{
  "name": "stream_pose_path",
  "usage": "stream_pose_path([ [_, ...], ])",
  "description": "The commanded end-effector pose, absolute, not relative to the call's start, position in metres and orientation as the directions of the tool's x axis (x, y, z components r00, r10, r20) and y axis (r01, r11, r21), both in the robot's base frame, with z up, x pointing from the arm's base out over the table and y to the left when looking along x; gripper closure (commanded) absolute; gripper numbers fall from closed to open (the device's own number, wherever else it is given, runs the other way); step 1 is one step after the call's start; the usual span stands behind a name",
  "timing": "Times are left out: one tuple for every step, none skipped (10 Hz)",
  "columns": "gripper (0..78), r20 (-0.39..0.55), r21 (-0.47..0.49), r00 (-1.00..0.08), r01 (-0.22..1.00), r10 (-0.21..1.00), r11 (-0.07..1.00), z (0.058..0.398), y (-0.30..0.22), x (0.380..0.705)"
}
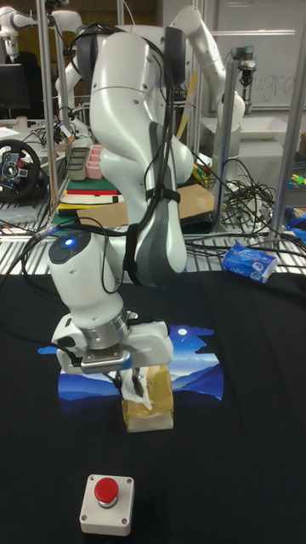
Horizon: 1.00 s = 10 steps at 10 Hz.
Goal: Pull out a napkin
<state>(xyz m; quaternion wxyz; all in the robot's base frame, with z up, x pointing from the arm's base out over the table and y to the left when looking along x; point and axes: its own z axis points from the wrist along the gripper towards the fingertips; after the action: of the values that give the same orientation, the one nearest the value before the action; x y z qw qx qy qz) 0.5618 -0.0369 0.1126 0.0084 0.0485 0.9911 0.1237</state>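
Stage: napkin not yet gripped | white crumpled napkin (pixel 138 393) stands above tan cardboard napkin box (pixel 150 406), mid black-clothed bench (pixel 246 442), toward its front edge | two-finger gripper (pixel 129 381) open around napkin; left: grip it and pull it free

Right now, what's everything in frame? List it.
Tan napkin box: one, on the blue mountain-print mat, under the gripper.
White napkin: one, sticking out of the box top, at the fingers.
Blue mountain-print mat: one, on the black tablecloth.
Red push button in a grey housing: one, front of table.
Blue tissue packet: one, far right edge.
Black steering wheel: one, left background shelf.
White gripper: one, at the napkin; open.
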Motion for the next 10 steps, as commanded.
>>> stream_pose_path([
  [76.4, -0.009, 0.247, -0.995, 0.094, 0.099, 0.965, 0.114, -0.037, 0.563],
  [76.4, -0.009, 0.247, -0.995, 0.094, 0.099, 0.965, 0.114, -0.037, 0.563],
  [76.4, -0.009, 0.247, -0.995, 0.094, 0.099, 0.965, 0.114, -0.037, 0.563],
  [76.4, -0.009, 0.247, -0.995, 0.094, 0.099, 0.965, 0.114, -0.037, 0.563],
  [76.4, -0.009, 0.247, -0.995, 0.094, 0.099, 0.965, 0.114, -0.037, 0.563],
  [76.4, 0.019, 0.270, -0.992, 0.122, 0.122, 0.955, 0.123, -0.035, 0.564],
  [76.4, 0.027, 0.267, -0.993, 0.121, 0.118, 0.956, 0.125, -0.035, 0.564],
  [76.4, 0.038, 0.262, -0.993, 0.121, 0.115, 0.957, 0.129, -0.034, 0.564],
  [76.4, 0.053, 0.259, -0.992, 0.122, 0.113, 0.958, 0.133, -0.034, 0.565],
  [76.4, 0.059, 0.259, -0.992, 0.123, 0.111, 0.958, 0.133, -0.034, 0.565],
])
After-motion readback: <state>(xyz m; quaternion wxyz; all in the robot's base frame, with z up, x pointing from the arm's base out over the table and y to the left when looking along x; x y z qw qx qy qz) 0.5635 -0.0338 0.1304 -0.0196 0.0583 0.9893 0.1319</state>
